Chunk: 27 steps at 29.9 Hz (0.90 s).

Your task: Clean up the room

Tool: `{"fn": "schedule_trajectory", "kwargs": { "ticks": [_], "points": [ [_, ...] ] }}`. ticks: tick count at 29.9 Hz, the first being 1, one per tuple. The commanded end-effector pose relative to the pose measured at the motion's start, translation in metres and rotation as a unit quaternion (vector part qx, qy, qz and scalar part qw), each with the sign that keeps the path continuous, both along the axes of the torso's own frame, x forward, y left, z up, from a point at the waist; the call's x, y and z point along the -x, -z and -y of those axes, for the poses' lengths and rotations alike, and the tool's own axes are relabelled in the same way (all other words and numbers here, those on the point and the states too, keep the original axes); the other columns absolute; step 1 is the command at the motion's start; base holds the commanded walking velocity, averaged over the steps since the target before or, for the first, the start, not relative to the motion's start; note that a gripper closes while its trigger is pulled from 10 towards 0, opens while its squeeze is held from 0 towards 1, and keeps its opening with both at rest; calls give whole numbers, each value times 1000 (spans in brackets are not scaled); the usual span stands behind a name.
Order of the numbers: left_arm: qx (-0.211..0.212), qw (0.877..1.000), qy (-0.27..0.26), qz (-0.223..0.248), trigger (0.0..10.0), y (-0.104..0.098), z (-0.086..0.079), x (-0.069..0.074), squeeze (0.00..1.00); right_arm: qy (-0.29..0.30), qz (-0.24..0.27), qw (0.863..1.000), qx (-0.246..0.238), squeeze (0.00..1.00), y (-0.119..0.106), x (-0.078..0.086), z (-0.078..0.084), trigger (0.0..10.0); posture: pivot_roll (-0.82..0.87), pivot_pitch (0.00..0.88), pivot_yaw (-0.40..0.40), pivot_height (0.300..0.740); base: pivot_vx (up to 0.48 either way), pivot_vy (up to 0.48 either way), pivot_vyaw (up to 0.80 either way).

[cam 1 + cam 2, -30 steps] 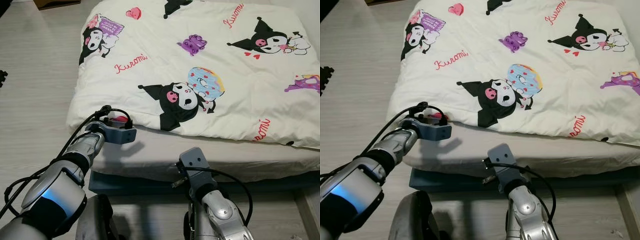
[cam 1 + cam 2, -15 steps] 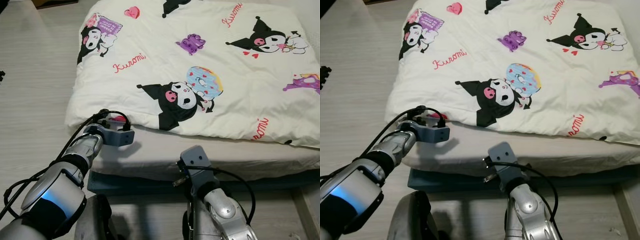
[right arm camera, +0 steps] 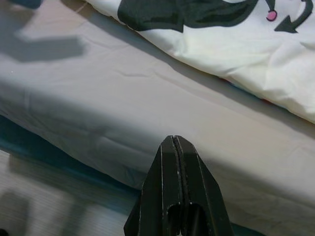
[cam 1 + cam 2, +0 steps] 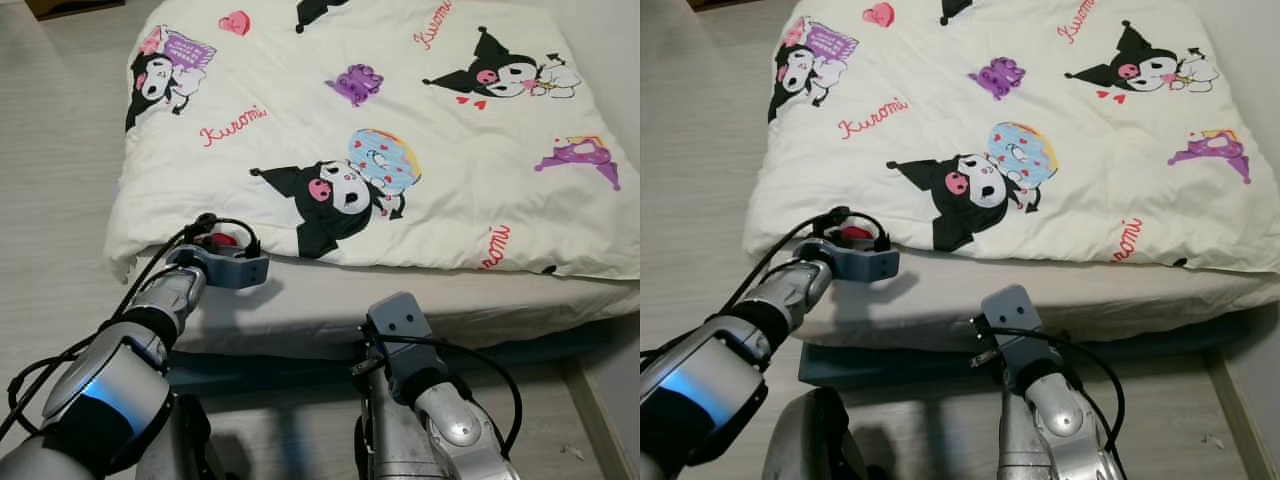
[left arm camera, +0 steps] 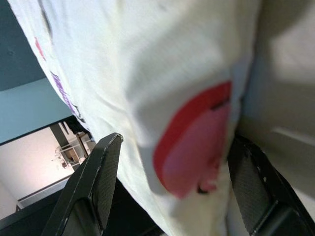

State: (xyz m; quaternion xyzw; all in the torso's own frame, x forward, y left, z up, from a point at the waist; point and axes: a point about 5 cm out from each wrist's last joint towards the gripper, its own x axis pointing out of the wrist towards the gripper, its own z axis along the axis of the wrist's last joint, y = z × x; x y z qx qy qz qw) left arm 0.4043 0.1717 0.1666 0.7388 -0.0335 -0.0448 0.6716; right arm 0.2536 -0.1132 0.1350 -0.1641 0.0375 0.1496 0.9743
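A white comforter point(image 4: 400, 110) printed with black cartoon figures and red hearts covers the bed. My left gripper point(image 5: 172, 147) is at the comforter's near left edge point(image 4: 222, 240). It is open, one black finger point(image 5: 101, 167) on each side of a fold that carries a red heart print point(image 5: 197, 147). My right gripper point(image 3: 175, 142) is shut and holds nothing. It hovers off the grey sheeted side of the mattress point(image 3: 147, 98), below the comforter's hem. Its wrist point(image 4: 400, 325) is low in the middle of the eye views.
The mattress point(image 4: 450, 310) lies low on a dark blue base point(image 4: 880, 360). Pale wood floor point(image 4: 50, 150) runs along the bed's left side and in front of it. A light wall or board point(image 4: 610, 400) stands at the right of the bed.
The whole picture has shifted, so the camera has moved; the bed now sits further left. My left gripper stays at the heart-printed edge and my right gripper stays shut.
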Motion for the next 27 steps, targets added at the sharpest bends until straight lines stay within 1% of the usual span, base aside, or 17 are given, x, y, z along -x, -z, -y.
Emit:
{"fn": "schedule_trajectory", "kwargs": {
  "ticks": [1, 6, 7, 9, 10, 12, 13, 16, 19, 27],
  "points": [
    [1, 1000, -16, -9, 10000, 4, -6, 1, 0, -1, -15, 1000, 3, 0, 5, 6, 0, 10000, -403, 471, 30, 507, 0, 0, 0],
    [2, 1000, -19, -9, 10000, 3, -8, 1, 0, -1, -16, 1000, 4, 0, 6, 6, 0, 10000, -402, 470, 30, 507, 0, 0, 0],
    [1, 1000, -22, -12, 8863, 3, -11, 1, 0, 0, -18, 1000, 6, 0, 6, 7, 1, 10000, -398, 471, 31, 507, 0, 0, 0],
    [0, 1000, -23, -13, 8863, 3, -12, 1, 0, 0, -19, 1000, 7, 0, 7, 7, 1, 10000, -398, 471, 31, 507, 0, 0, 0],
    [0, 1000, -25, -15, 1529, 4, -13, 2, 0, 0, -20, 1000, 7, 0, 7, 7, 1, 10000, -397, 472, 29, 507, 0, 0, 0],
    [1, 1000, -27, -16, 1529, 4, -14, 2, 0, 0, -20, 1000, 7, 0, 7, 7, 1, 10000, -396, 472, 28, 507, 0, 0, 0],
    [2, 999, -33, -22, 0, 5, -18, 3, 0, 0, -22, 1000, 7, 0, 8, 7, 1, 10000, -390, 473, 28, 507, 0, 0, 0],
    [1, 999, -35, -25, 0, 6, -19, 3, 0, 0, -22, 1000, 7, 0, 8, 7, 2, 10000, -389, 472, 29, 507, 0, 0, 0],
    [0, 999, -41, -28, 0, 6, -24, 4, 0, 0, -24, 1000, 7, 0, 9, 8, 2, 10000, -385, 469, 27, 507, 0, 0, 0],
    [-4, 998, -45, -35, 0, 6, -28, 4, 0, 1, -23, 1000, 6, 0, 9, 7, 4, 10000, -360, 468, 31, 507, 0, 0, 0]
  ]
}}
